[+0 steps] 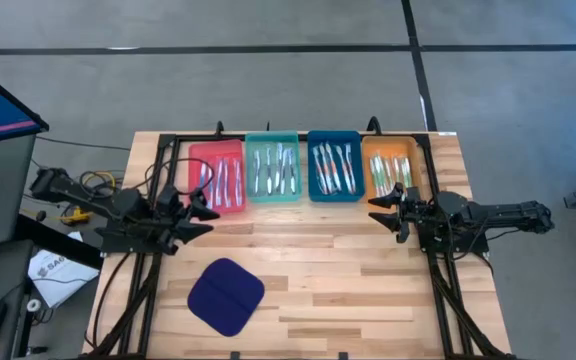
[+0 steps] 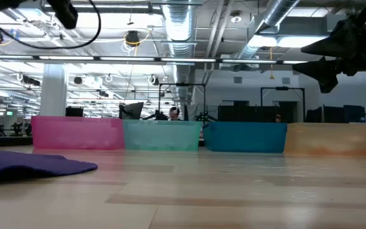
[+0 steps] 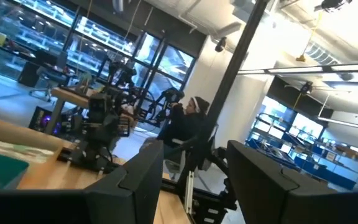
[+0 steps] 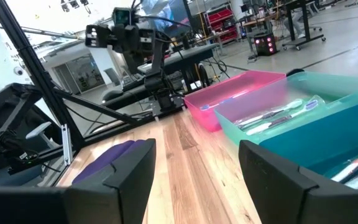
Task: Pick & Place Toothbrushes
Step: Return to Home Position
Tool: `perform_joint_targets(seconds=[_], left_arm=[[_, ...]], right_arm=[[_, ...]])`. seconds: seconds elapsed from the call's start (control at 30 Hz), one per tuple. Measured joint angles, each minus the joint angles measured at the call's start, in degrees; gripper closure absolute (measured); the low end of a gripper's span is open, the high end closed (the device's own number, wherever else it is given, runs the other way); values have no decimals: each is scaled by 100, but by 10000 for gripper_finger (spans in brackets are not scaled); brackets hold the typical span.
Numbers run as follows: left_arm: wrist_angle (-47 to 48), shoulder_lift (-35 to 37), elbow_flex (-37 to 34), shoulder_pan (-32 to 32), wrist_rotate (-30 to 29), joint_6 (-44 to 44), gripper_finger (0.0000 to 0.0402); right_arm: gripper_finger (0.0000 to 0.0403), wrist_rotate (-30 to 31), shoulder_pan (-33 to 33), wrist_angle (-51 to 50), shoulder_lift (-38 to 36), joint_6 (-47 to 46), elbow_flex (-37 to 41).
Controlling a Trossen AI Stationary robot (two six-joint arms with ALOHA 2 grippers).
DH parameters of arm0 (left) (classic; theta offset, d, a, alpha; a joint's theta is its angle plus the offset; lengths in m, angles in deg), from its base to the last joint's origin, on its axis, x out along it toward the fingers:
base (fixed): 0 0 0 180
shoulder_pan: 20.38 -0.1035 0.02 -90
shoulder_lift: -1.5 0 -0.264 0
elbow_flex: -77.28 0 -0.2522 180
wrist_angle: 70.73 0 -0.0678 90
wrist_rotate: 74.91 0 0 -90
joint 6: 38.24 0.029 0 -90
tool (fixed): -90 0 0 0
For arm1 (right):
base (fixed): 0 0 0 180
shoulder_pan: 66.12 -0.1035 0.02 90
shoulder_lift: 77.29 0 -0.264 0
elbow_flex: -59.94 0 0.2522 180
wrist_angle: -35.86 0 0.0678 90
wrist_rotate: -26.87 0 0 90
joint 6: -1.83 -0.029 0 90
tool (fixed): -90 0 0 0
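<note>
Showing toothbrushes [image 1: 273,172] inside trays [image 1: 271,136] from above; low view, walls only. Left pincer [image 1: 211,215], right pincer [image 1: 376,212]: fingers apart.

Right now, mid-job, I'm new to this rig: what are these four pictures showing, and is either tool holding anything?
Two dark robot arms work at a wooden table. One picture looks straight down, one looks level across the tabletop, two look out from the arms' wrists. A red tray, teal tray, blue tray and orange tray stand in a row, each holding toothbrushes. A dark blue pad lies apart from them. The left tool and right tool hover above the table, both open, holding nothing.
</note>
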Motion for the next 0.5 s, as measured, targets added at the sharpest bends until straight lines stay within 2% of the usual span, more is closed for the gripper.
perform_joint_targets(seconds=[0.1,0.23,0.5], left_arm=[[2,357,-331,0,-44,-24,229],[-10,822,-745,-27,-397,-19,229],[-34,1445,-1197,-523,-508,191,229]], right_arm=[[178,0,0,0,0,0,0],[178,0,0,0,0,0,0],[178,0,0,0,0,0,0]])
